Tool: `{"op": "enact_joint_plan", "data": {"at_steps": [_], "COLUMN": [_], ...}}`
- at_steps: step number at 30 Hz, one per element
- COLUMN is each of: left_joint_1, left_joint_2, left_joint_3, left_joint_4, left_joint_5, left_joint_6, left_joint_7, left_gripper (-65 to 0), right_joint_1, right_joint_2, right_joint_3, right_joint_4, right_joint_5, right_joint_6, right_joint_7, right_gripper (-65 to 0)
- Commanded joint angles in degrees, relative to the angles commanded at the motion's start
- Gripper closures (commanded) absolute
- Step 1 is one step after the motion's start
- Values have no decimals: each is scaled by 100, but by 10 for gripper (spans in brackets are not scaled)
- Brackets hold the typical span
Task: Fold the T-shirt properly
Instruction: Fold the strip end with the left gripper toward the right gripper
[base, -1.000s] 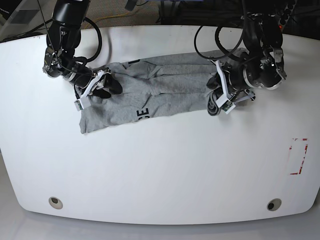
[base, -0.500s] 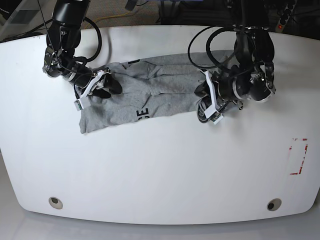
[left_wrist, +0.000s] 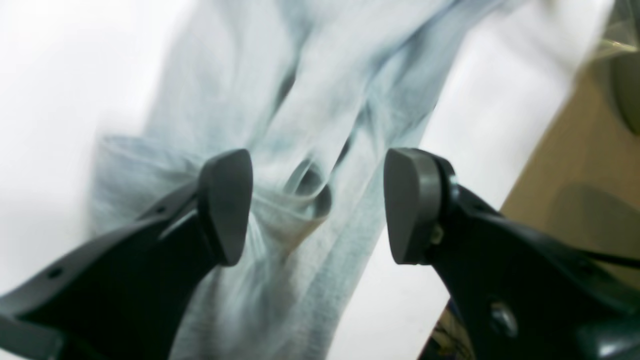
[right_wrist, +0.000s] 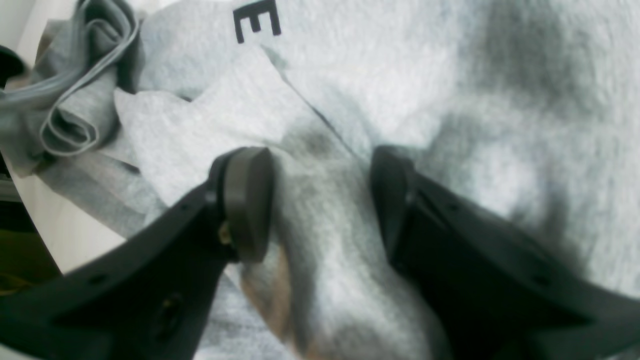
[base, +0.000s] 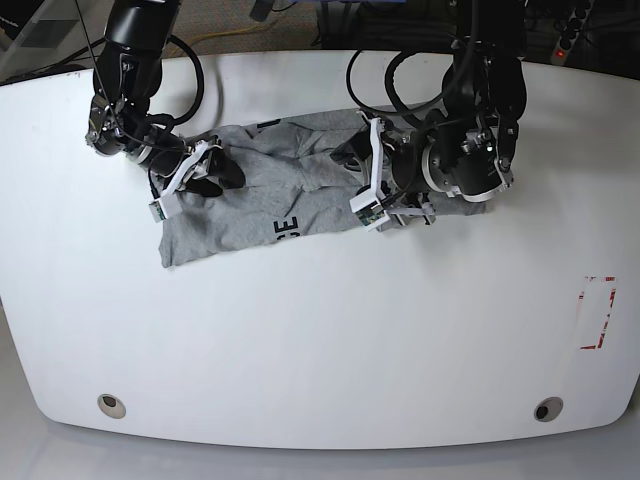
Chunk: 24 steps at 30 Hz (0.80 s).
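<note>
The heather-grey T-shirt lies rumpled across the back of the white table, with black lettering near its front edge. My right gripper is at the shirt's left end. In the right wrist view its fingers squeeze a raised ridge of the T-shirt between them, below a printed letter E. My left gripper hovers over the shirt's middle-right part. In the left wrist view the left gripper stands open over blurred folds of the T-shirt.
The white table has a red-marked rectangle near its right edge and two round holes near the front. Black cables loop above both arms at the back edge.
My left arm has swept leftward over the shirt, from its right end toward the middle. The right arm and the shirt's left end have stayed put.
</note>
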Motion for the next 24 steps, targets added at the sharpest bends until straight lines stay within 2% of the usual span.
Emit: {"op": "enact_joint_plan", "data": {"at_steps": [2,6,11,15,18,19,20,21,23,24], "left_joint_1": [0,-53,-132,-26,176,264,308,387,466,501], "left_joint_2": [0,0,-35,-316,-563,-633,-668,-730,-791,-826], "left_joint_3": [62,-202,-1213,-1741,-1890,-1899,-1899,-1899,-1899,-1899], "left_joint_4": [18,0,-26,-35,-35,-44,-79,-149,-290,-360], "left_joint_5": [0,35,53,53,53,53,62,105,211,246], "left_joint_6": [-9,-9,35,35,35,35,35,18,0,-9], "left_joint_7": [0,-9,-9,-9,-26,-35,-35,-35,-35,-35], "left_gripper": [-388,-386,-385,-381,-287,-208,-168,-90,-4,0], "right_joint_1": [0,0,0,44,79,132,158,220,387,466], "right_joint_2": [0,0,-9,-9,-9,-9,-9,-9,-79,-97], "right_joint_3": [0,0,0,44,70,167,255,440,730,879], "right_joint_4": [0,0,9,369,765,923,1002,1116,1240,1257], "right_joint_5": [0,0,9,18,26,26,26,26,26,26], "right_joint_6": [0,0,0,0,0,0,0,0,0,0], "right_joint_7": [0,0,0,-114,-396,-519,-607,-747,-958,-1055], "right_gripper": [-325,-325,-325,-325,-325,-327,-327,-327,-328,-328]}}
